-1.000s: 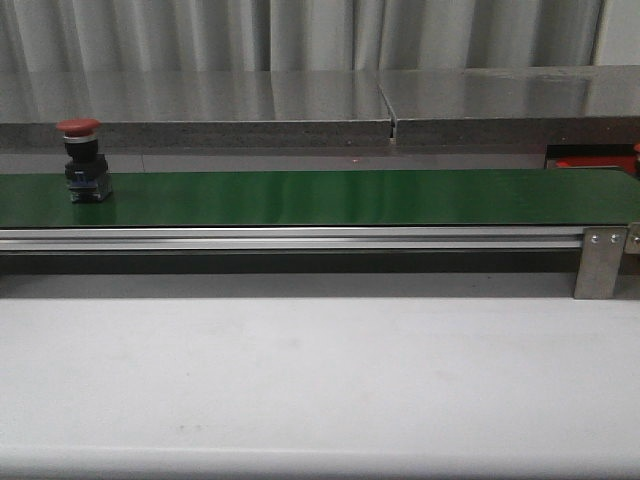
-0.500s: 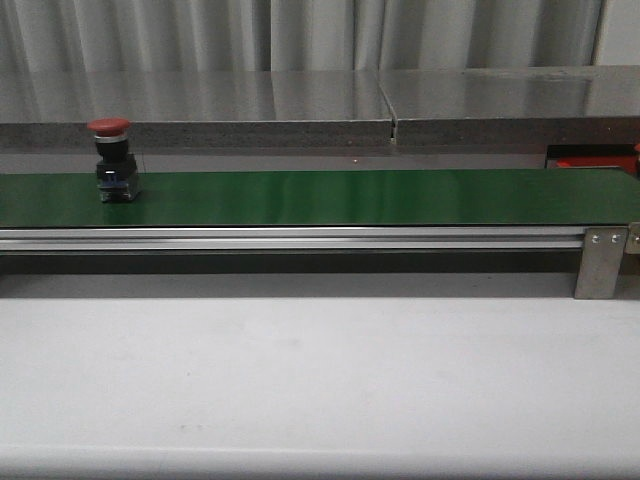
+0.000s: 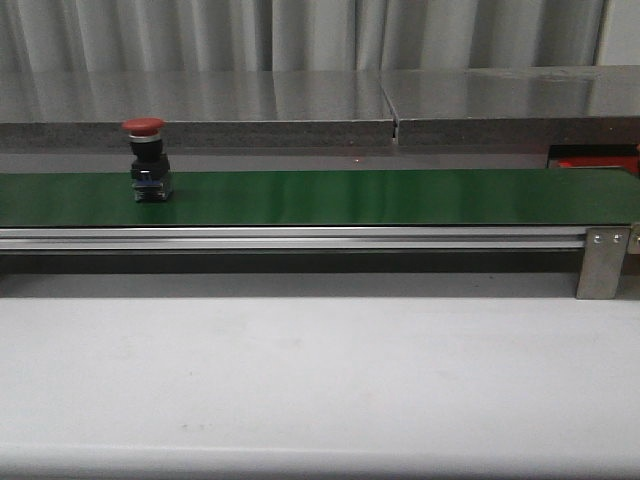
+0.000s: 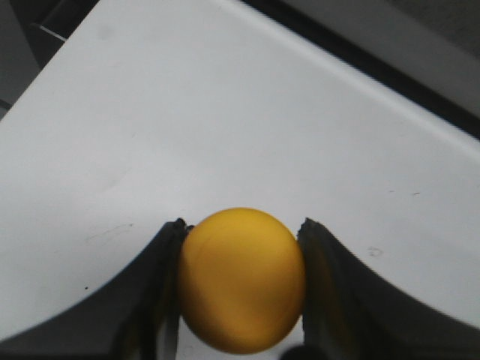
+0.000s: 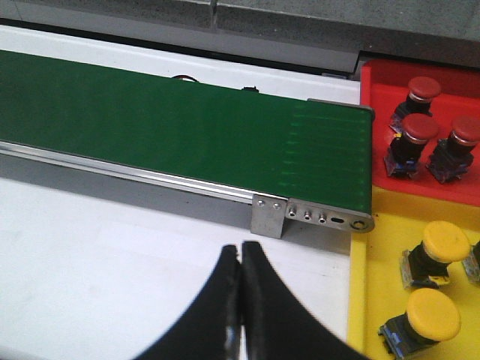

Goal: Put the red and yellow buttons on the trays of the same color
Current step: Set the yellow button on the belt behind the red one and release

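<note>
**Yellow button clamped in left gripper, red button standing on belt**

The left gripper (image 4: 241,281) is clamping a yellow button (image 4: 241,279) between its two dark fingers (image 4: 161,292). Only the rounded yellow cap is showing in the left wrist view; the body beneath it is hidden, and the cap's lower edge is running close to the frame's border. The cap is facing the wrist camera, so the button's long axis is pointing roughly toward the lens, over the white table (image 4: 187,127).

The right gripper (image 5: 241,300) is hanging over the white table with its fingers pressed together and nothing between them.

In the front view, neither arm is showing. A red button (image 3: 149,160) is standing upright on the green belt (image 3: 380,196), toward its left end, red cap on top and dark body below.

In the right wrist view, the red tray (image 5: 375,120) is sitting past the belt's end with three red buttons (image 5: 417,135) in it, and the yellow tray (image 5: 360,300) is lying just beside it, holding yellow buttons (image 5: 427,311). Both trays are being cut off by the frame edge, and one yellow button at the edge is barely visible.
</note>
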Robot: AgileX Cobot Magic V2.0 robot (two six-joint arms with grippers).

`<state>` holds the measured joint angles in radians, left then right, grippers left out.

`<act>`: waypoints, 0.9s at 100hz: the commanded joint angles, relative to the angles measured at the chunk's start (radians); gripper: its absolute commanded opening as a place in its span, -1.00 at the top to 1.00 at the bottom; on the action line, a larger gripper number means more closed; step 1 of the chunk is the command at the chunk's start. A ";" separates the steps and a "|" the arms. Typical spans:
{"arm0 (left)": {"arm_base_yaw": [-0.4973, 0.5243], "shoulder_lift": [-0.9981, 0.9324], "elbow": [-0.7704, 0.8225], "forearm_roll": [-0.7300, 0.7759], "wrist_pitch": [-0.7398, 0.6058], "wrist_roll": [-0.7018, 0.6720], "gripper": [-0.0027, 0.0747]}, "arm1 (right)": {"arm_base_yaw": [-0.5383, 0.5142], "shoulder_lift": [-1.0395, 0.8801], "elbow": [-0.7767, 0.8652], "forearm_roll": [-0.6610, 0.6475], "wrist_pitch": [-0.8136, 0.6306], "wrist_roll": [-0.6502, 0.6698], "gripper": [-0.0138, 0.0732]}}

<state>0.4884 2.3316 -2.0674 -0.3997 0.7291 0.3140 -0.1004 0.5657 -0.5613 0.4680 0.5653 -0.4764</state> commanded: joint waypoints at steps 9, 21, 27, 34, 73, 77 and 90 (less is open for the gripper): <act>0.000 -0.197 -0.041 -0.072 0.029 -0.001 0.98 | 0.002 0.000 -0.025 0.011 -0.058 -0.007 0.95; 0.000 -0.273 -0.031 -0.102 0.084 -0.001 0.98 | 0.002 0.000 -0.025 0.011 -0.058 -0.007 0.95; -0.001 -0.309 -0.010 -0.117 0.089 -0.001 0.98 | 0.002 0.000 -0.025 0.011 -0.058 -0.007 0.95; -0.009 -0.361 0.039 -0.117 0.087 0.002 0.98 | 0.002 0.000 -0.025 0.011 -0.058 -0.007 0.95; -0.182 -0.559 0.471 -0.117 -0.154 0.061 0.98 | 0.002 0.000 -0.025 0.011 -0.058 -0.007 0.95; -0.195 -0.560 0.504 -0.117 -0.177 0.061 0.98 | 0.002 0.000 -0.025 0.011 -0.058 -0.007 0.95; -0.232 -0.560 0.587 -0.124 -0.232 0.061 0.98 | 0.002 0.000 -0.025 0.011 -0.058 -0.007 0.95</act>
<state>0.2761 1.8319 -1.4952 -0.4908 0.5942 0.3737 -0.1004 0.5657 -0.5613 0.4680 0.5653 -0.4764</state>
